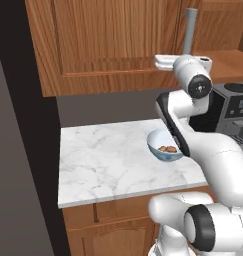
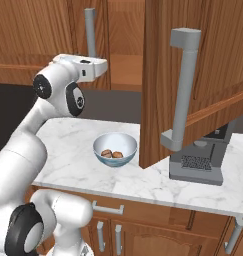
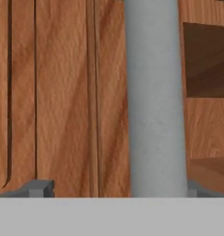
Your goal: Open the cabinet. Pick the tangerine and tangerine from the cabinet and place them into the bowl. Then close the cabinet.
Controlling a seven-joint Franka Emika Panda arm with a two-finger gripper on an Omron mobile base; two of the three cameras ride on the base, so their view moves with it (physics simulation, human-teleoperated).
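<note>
Gripper (image 3: 113, 188) wide open, tips spread either side of a grey bar handle (image 3: 155, 97) on the cabinet (image 1: 93, 45); handle sits between the fingers (image 3: 37, 188), contact w/ either pad can't be told. Nothing held. Hand is up at cabinet height, pointing at the left door's handle. Right cabinet door (image 2: 213, 75) swung open toward the near side, its own handle (image 2: 183, 90) facing out. Both tangerines (image 2: 112, 154) lie in the bowl (image 2: 115, 149) on the marble counter (image 1: 103, 165), below the cabinet. Coffee machine (image 2: 198, 162) on counter to the right, partly behind the open door.
</note>
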